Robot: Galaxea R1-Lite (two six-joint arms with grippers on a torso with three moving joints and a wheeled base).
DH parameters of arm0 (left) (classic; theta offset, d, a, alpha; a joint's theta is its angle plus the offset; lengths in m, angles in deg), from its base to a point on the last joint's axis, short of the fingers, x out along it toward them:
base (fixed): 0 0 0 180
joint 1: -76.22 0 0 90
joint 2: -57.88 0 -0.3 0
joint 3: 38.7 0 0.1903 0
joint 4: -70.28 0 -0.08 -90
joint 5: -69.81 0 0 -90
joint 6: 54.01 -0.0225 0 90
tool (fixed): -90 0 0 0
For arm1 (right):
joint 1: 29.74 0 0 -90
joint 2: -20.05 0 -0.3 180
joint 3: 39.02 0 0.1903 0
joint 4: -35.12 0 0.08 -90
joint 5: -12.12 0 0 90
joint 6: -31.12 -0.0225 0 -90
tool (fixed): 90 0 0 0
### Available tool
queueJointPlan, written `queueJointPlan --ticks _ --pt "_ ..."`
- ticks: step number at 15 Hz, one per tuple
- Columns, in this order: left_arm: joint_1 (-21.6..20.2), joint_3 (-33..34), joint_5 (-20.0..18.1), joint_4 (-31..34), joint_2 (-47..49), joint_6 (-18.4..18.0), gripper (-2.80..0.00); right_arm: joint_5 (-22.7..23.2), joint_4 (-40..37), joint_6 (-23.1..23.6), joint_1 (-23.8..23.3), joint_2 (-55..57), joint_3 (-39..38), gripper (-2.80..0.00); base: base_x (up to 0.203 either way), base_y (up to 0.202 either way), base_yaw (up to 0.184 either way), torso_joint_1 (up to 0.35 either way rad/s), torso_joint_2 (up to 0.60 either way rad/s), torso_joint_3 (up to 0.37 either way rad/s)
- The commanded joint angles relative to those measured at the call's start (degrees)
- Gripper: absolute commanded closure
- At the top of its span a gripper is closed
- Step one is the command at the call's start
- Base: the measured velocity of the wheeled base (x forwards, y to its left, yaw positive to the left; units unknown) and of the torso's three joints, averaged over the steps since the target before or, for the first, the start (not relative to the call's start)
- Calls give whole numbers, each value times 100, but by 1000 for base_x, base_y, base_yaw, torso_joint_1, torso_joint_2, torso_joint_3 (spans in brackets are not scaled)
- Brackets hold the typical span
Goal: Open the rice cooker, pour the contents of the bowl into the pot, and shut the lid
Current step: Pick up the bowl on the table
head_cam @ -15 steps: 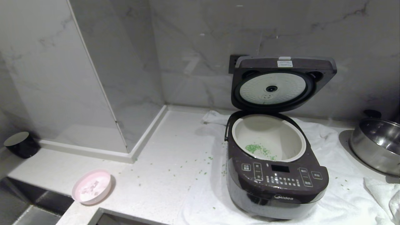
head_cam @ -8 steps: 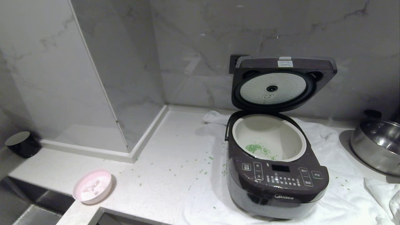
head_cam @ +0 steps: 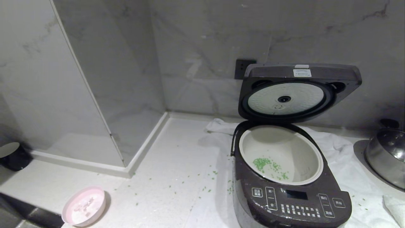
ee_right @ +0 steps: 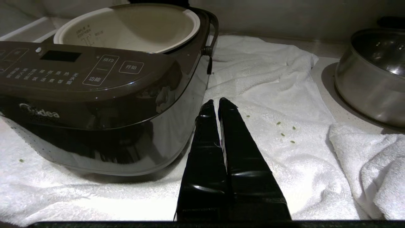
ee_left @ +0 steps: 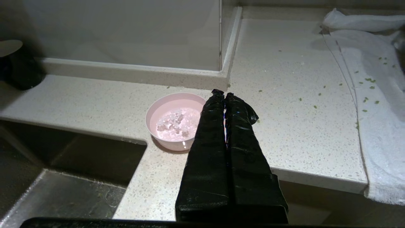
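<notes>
On the white towel (head_cam: 208, 193) my cooker (head_cam: 292, 202) is sitting with its long axis running front to back, panel facing me. Its lid (head_cam: 300, 91) is standing upright at the rear, and green bits are lying in the pot (head_cam: 280, 155). My left claw (ee_left: 224, 95) is hovering pinched together just beside the bowl (ee_left: 174, 118); my right claw (ee_right: 218, 103) is pinched together beside the cooker, holding nothing.

Glossy dark plastic is seen on rice cooker (ee_right: 104, 126), w/ smooth matt cream pot (head_cam: 280, 155) inside. Speckled stone-look tabletop (ee_left: 294, 133) is covered by fluffy white terry cloth (ee_right: 275, 95); polished steel pan (ee_right: 370, 79) and shiny pink plastic bowl (ee_left: 174, 118) nearby.
</notes>
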Motion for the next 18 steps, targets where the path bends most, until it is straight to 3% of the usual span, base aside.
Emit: queueJointPlan --ticks 1,7,11,18 --pt "2 -2 4 1 -10 16 0 4 -4 7 1 7 0 0 0 0 0 0 0 0" --pt "-14 -345 129 226 387 288 0 -23 -4 -54 -4 -1 0 0 0 0 0 0 0 0" --pt "-43 -1333 89 261 2578 664 0 -28 -4 -48 -5 7 0 0 0 0 0 0 0 0" --pt "-11 -2864 102 279 6665 954 0 -23 -4 -54 -4 7 0 0 0 0 0 0 0 0"
